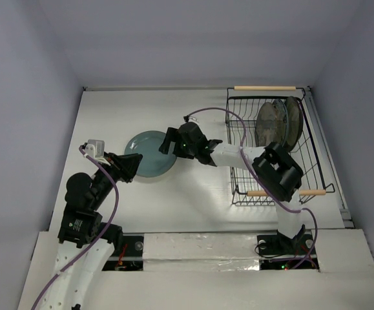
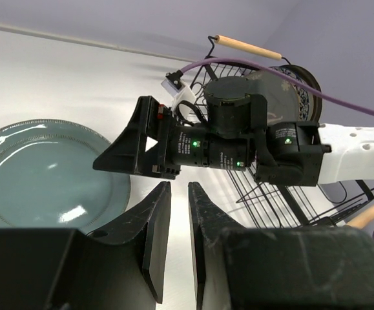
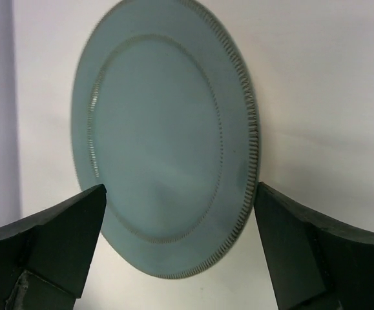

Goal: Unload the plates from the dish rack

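Note:
A plain teal plate (image 1: 149, 154) lies flat on the white table, left of the dish rack (image 1: 233, 116). It also shows in the left wrist view (image 2: 38, 174) and the right wrist view (image 3: 161, 129). My right gripper (image 1: 167, 141) hangs over the plate's right edge, open wide and empty, with the plate beyond its fingertips (image 3: 177, 194). My left gripper (image 1: 137, 165) sits at the plate's near-left edge, its jaws almost together and empty (image 2: 179, 187). Three plates (image 1: 278, 123) stand upright in the rack; one has a dark floral rim (image 2: 298, 90).
The black wire rack has wooden handles at its far end (image 1: 265, 88) and near end (image 1: 287, 192). My right arm (image 1: 277, 171) reaches across the rack's near and left sides. A purple cable (image 1: 216, 111) loops over the rack. White walls enclose the table.

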